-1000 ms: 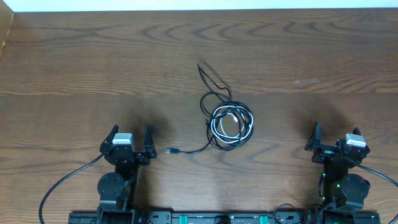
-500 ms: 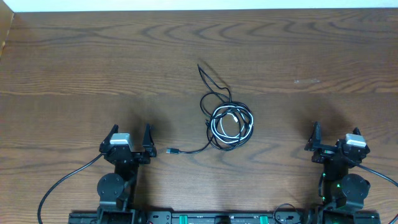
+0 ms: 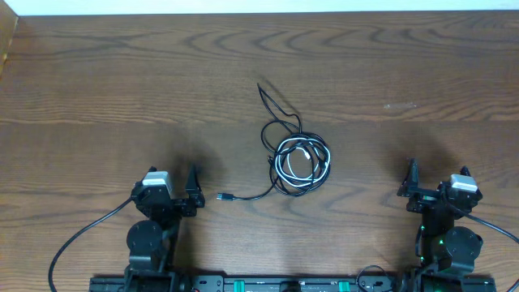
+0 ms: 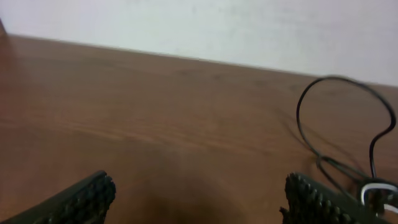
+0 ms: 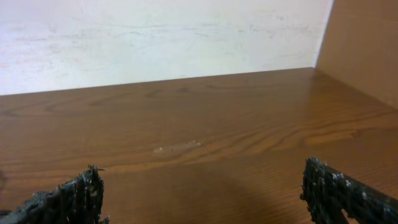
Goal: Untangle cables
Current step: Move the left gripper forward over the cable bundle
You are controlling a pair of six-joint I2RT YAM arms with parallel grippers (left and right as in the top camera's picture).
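1. In the left wrist view, the left gripper [image 4: 202,200] is seen spread wide, its ribbed fingers [image 4: 87,199] set at the two lower corners of the picture. Nothing is held between them and only bare table [image 4: 155,124] shows in the gap.
2. In the right wrist view, the right gripper [image 5: 202,196] is likewise seen fully parted and empty, with one finger [image 5: 339,193] at each lower corner.
3. Past the left gripper's right-hand finger, a raised loop of the black cable [image 4: 336,78] is shown, and a short bit of the white cable [image 4: 373,186] at the picture's edge. In the right wrist view no cable is seen, only wood grain, a pale wall [image 5: 155,37] and a brown side panel [image 5: 367,43].
4. The whole layout is given by the overhead view alone. The left gripper [image 3: 171,173] and right gripper [image 3: 438,172] are placed near the front edge, well apart from each other.
5. Between them, nearer the table's middle, the black cable [image 3: 263,192] and the white cable [image 3: 285,165] are coiled together in one tangled ring.
6. A loose black strand is run from the ring towards the far side, and a tail is led forward to a small plug [image 3: 225,197], which lies just beside the left gripper without touching it.
7. The ring is well apart from the right gripper.
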